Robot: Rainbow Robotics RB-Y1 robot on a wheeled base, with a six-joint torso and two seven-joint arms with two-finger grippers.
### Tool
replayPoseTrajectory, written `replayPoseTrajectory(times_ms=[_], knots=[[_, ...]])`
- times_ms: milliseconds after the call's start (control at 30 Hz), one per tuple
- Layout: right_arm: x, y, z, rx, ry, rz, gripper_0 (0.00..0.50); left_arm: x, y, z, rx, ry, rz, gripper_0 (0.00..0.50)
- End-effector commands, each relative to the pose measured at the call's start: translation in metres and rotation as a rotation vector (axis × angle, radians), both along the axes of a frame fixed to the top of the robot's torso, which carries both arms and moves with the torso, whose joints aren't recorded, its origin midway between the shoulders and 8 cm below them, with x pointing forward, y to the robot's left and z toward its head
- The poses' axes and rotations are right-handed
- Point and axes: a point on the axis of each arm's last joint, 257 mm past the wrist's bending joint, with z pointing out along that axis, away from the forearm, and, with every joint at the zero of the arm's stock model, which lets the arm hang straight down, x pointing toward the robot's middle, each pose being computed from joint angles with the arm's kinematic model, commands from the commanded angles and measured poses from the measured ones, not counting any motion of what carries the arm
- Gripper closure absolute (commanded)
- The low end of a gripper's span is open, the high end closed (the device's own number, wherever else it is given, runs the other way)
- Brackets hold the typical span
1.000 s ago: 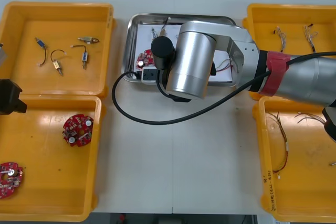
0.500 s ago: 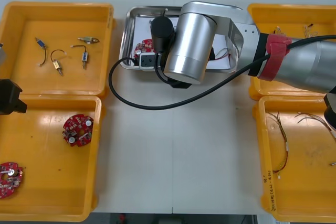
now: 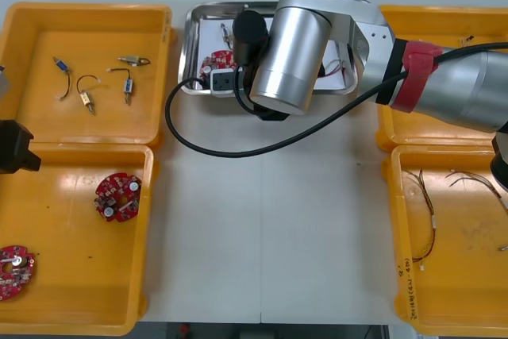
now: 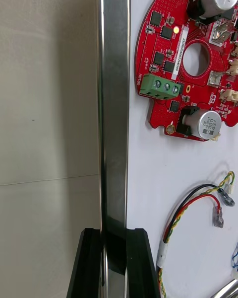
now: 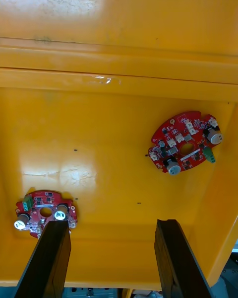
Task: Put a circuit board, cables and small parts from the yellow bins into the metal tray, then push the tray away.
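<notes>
In the front view the right arm's silver casing [image 3: 290,53] covers the middle of the metal tray [image 3: 189,53] at the upper centre of the frame. It hides the gripper and most of the tray's load. A red circuit board [image 3: 217,62] peeps out at the casing's left.

The right wrist view supplies what is hidden there. The right gripper [image 4: 114,233] is clamped on the tray's rim, with one black finger [image 4: 89,263] outside over the table and the other inside on the white lining. Beyond the fingers the board lies flat on the lining, its far side cut off, with a green terminal block [image 4: 159,87] facing the rim. The board carries a white printed strip, and the print is small but mostly readable. Between the board and the fingers lies a red and yellow cable [image 4: 191,213] with a black strand.

The left gripper [image 5: 111,228] hangs with its fingers spread over the lower-left yellow bin [image 3: 71,307]. In the front view it is a dark block [image 3: 14,147] cut off at the left edge. One spare board [image 5: 186,141] lies in plain sight in that bin. A second board [image 5: 44,213] is partly hidden behind a finger.

The lower-right bin [image 3: 399,220] has black writing on its rim, illegible.
</notes>
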Motion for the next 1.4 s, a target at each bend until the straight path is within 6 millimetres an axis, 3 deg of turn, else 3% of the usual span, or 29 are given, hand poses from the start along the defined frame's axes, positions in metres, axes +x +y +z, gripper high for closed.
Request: replayPoseTrajectory(times_ms=[33, 567, 1000, 1400], knots=[[0.023, 0.006, 0.049, 0.001, -0.091, 0.03, 0.5, -0.004, 0.014, 0.013, 0.054, -0.019, -0.008, 0.0], [0.051, -0.001, 0.061, 0.024, -0.144, 0.031, 0.5, -0.004, 0.014, 0.013, 0.054, -0.019, -0.008, 0.0], [0.055, -0.003, 0.06, 0.016, -0.15, 0.04, 0.497, -0.004, 0.014, 0.013, 0.054, -0.019, -0.008, 0.0], [0.054, -0.009, 0.037, -0.023, -0.131, 0.04, 0.48, -0.004, 0.014, 0.013, 0.054, -0.019, -0.008, 0.0]])
